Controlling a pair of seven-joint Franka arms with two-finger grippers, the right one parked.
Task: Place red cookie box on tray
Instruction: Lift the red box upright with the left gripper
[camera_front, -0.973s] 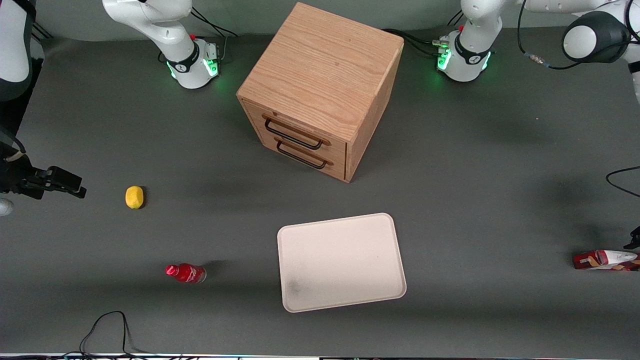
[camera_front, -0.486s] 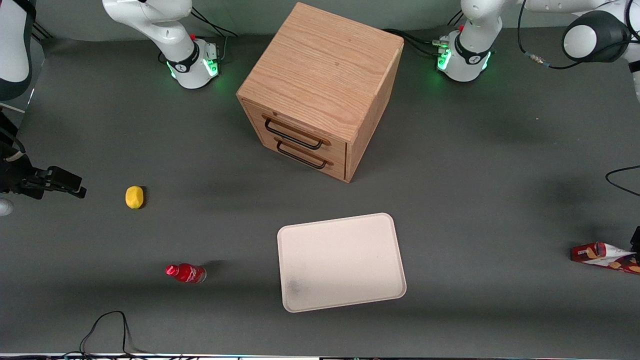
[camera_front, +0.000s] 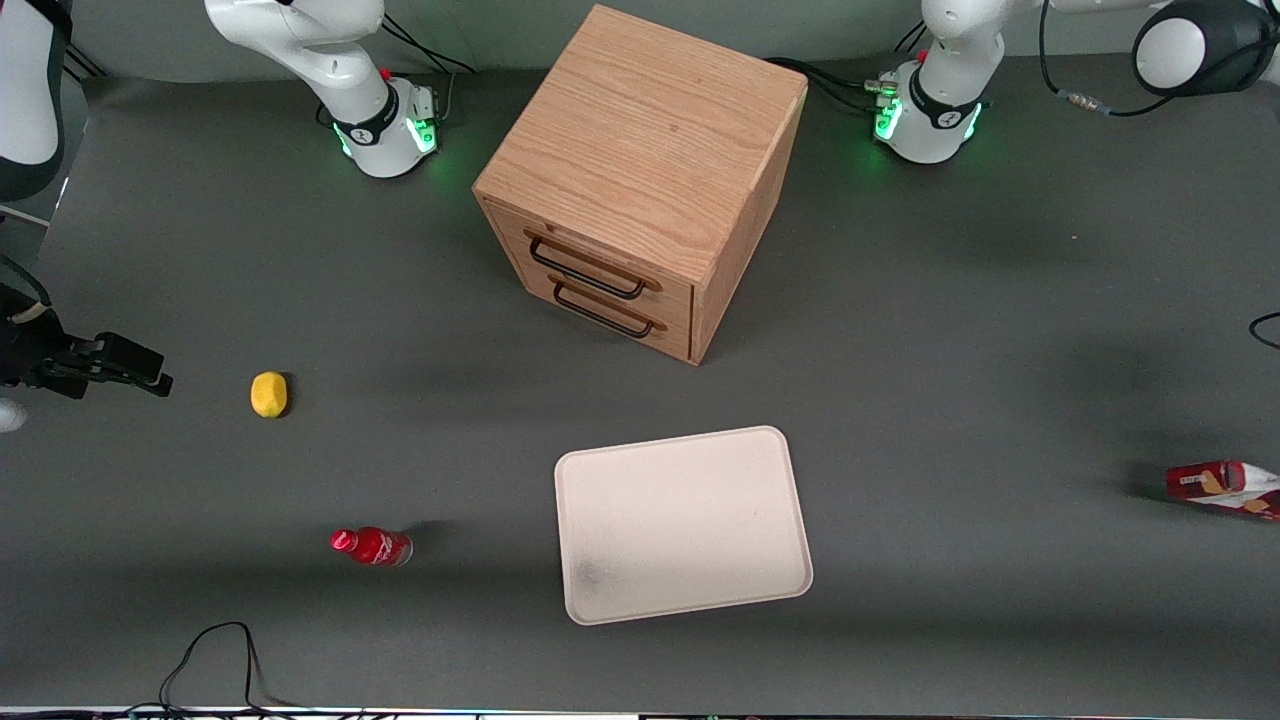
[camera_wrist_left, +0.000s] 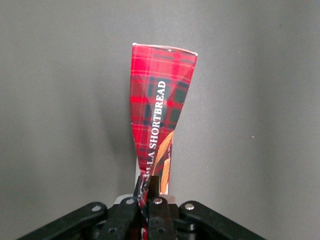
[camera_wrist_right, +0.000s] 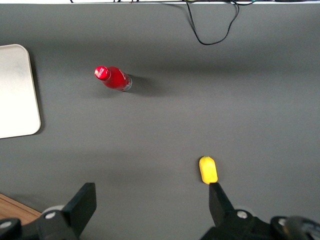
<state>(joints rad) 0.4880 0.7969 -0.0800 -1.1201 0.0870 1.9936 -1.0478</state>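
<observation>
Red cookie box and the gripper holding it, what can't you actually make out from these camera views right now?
- Front view: the red cookie box is cut off by the picture's edge at the working arm's end of the table; the gripper lies outside it.
- Left wrist view: the gripper is shut on the box's end, hiding that end; whether the box has left the table cannot be told.
- Right wrist view: only one end of the tray shows; the box is absent.

A high front camera looks down on the whole table, wooden drawer cabinet (camera_front: 640, 180) at centre. The left wrist camera looks close along its gripper (camera_wrist_left: 152, 192) at the red cookie box (camera_wrist_left: 159, 112). The right wrist camera shares the tray (camera_wrist_right: 17, 90), red bottle (camera_wrist_right: 112, 78) and yellow object (camera_wrist_right: 208, 170) with the front view.
</observation>
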